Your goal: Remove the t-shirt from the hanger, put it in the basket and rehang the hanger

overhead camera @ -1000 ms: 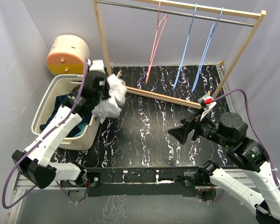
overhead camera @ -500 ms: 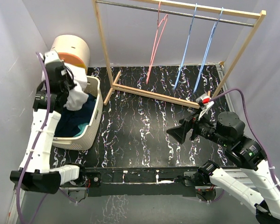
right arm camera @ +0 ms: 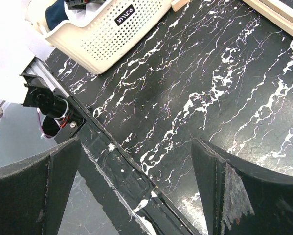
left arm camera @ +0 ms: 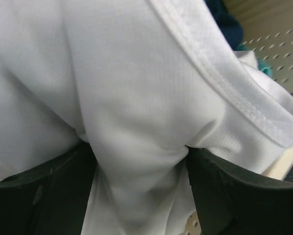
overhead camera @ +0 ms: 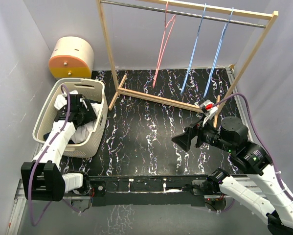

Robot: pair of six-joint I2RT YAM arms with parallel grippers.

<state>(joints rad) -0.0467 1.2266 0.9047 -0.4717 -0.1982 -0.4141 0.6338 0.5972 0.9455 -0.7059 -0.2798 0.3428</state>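
Looking down from the overhead camera, I see the white laundry basket [overhead camera: 96,133] at the far left of the black marbled table [overhead camera: 146,147]. My left arm reaches down into it. The left gripper [overhead camera: 80,111] sits low inside the basket, buried in the white t-shirt [left arm camera: 136,73]. In the left wrist view, white cloth fills nearly everything. The two dark fingers [left arm camera: 43,196] stand well apart, with a fold of the shirt bunched between them and touching both. They are opening, not pinching that fold. A dark teal garment [left arm camera: 228,22] shows at the corner, under the shirt.

Behind the basket, a beige drum with an orange face [overhead camera: 70,58] lies against the wall.

Further right is the wooden clothes rack [overhead camera: 107,49]. A pink hanger [overhead camera: 162,49] and two blue hangers [overhead camera: 192,54] hang from its rail, and all three are bare.

At the right, the right gripper [overhead camera: 181,141] hovers above the table with its jaws spread wide and nothing between them.

My judgement is that the main work is done, since the shirt is off its hanger and down in the basket. What remains, as far as I can see, is to make sure the left claw is free of the cloth and to lift that arm clear without dragging the shirt back out.
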